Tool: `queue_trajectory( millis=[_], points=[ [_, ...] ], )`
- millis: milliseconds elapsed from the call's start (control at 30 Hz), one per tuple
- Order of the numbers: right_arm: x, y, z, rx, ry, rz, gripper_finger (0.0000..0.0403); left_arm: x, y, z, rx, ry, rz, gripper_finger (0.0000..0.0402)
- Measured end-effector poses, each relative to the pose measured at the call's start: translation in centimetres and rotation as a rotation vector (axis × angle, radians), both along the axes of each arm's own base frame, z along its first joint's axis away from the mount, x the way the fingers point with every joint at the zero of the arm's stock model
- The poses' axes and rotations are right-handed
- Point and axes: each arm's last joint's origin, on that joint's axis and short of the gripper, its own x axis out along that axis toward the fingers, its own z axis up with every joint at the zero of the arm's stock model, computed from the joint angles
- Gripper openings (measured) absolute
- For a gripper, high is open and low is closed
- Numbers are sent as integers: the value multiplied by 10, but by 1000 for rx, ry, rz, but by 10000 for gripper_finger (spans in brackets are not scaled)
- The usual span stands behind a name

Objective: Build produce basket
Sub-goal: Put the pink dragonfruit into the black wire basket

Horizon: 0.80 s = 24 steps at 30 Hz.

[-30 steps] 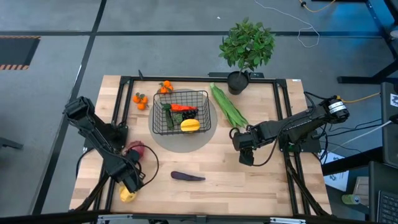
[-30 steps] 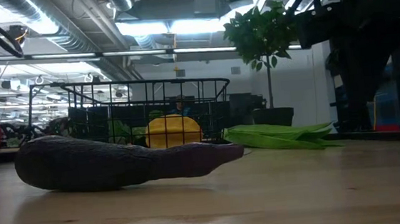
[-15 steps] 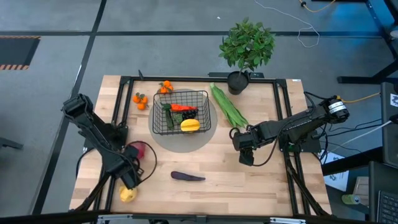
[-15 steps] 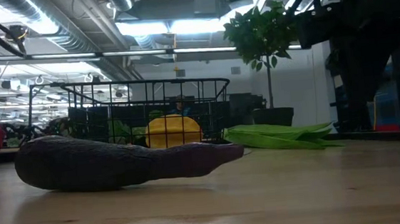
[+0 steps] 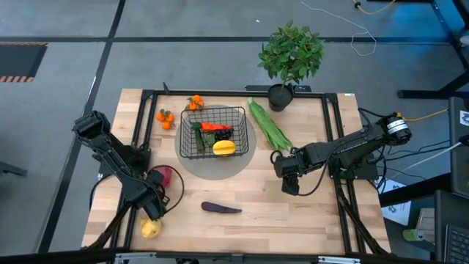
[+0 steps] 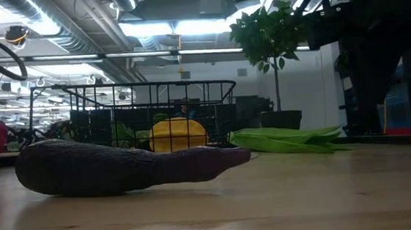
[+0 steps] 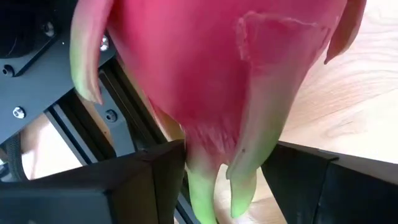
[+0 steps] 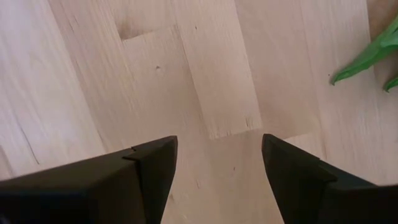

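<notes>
The black wire basket (image 5: 214,132) stands on a grey round mat and holds a yellow fruit (image 5: 223,148), an orange carrot and green pieces. The pink dragon fruit (image 5: 163,176) fills the left wrist view, with my left gripper (image 5: 154,199) (image 7: 222,152) half open and closing around its green-tipped end at the table's left near side. A purple eggplant (image 5: 220,208) and a second yellow fruit (image 5: 150,229) lie on the wood. Long green pods (image 5: 268,125) lie to the right of the basket. My right gripper (image 5: 288,180) (image 8: 219,146) is open over bare wood near the pods' tips. My left gripper has the dragon fruit's narrow green-tipped end (image 7: 214,180) between its two fingers (image 7: 149,180), one on each side. The fruit's wide pink body stands out beyond the fingertips. I cannot tell whether it is lifted off the table.
Small oranges (image 5: 167,117) (image 5: 195,103) lie left of and behind the basket. A potted plant (image 5: 290,57) stands at the far edge. Black frame rails (image 5: 139,125) run along the table's sides. There is bare wood between the eggplant and my right gripper.
My left gripper has drawn back from over the yellow fruit at the near left corner toward the far edge, leaving that fruit uncovered. The dragon fruit has shifted slightly to the right with it.
</notes>
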Motion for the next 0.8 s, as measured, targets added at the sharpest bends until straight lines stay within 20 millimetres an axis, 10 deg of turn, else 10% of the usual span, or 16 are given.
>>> queue_trajectory(
  millis=[500,800],
  points=[
    [0,0,0,-1,0,0,222,2,-3,-1,-27,-18,74,14],
    [0,0,0,-1,-1,0,222,8,-11,15,-58,-39,77,3]
  ],
)
